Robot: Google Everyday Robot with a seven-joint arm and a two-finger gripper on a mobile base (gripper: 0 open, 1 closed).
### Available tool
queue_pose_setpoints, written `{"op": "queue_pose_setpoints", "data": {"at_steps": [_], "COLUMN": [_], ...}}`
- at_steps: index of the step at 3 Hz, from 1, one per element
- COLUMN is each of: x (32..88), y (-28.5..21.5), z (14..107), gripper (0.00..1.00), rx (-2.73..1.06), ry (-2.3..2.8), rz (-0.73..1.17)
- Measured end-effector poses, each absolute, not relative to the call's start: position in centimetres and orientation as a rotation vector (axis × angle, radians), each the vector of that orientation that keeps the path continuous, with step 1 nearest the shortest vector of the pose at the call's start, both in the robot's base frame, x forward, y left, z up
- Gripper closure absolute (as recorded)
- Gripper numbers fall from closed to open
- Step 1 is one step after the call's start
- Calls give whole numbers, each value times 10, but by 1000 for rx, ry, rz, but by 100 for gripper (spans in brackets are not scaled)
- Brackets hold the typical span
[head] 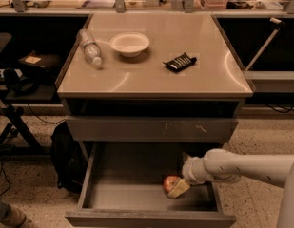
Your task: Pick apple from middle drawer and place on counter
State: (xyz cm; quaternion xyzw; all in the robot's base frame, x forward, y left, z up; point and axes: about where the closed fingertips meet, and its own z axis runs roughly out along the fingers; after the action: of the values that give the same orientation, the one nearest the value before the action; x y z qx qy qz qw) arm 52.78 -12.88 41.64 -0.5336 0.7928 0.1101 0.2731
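The apple [169,182], small and red, lies on the floor of the open middle drawer [127,196], towards its right side. My gripper [178,189] reaches in from the right on a pale arm and sits right against the apple's right side, down inside the drawer. The counter [156,75] is the glossy beige top of the cabinet, above the drawer.
On the counter stand a white bowl [130,43], a plastic bottle [90,47] lying on its side and a black ridged object [180,61]. A shut grey drawer front with pale scratches [151,129] overhangs the open drawer. A black backpack [65,160] leans at the cabinet's left.
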Motion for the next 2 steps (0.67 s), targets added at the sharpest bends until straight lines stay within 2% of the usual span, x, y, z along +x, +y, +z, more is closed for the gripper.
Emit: {"op": "queue_pose_setpoints", "data": {"at_steps": [1, 2], "x": [516, 532], "y": [-120, -66], "z": [409, 381], "gripper": [0, 0], "rx": [-1423, -1423], "ry": [2126, 2063], "rz": [336, 434]}}
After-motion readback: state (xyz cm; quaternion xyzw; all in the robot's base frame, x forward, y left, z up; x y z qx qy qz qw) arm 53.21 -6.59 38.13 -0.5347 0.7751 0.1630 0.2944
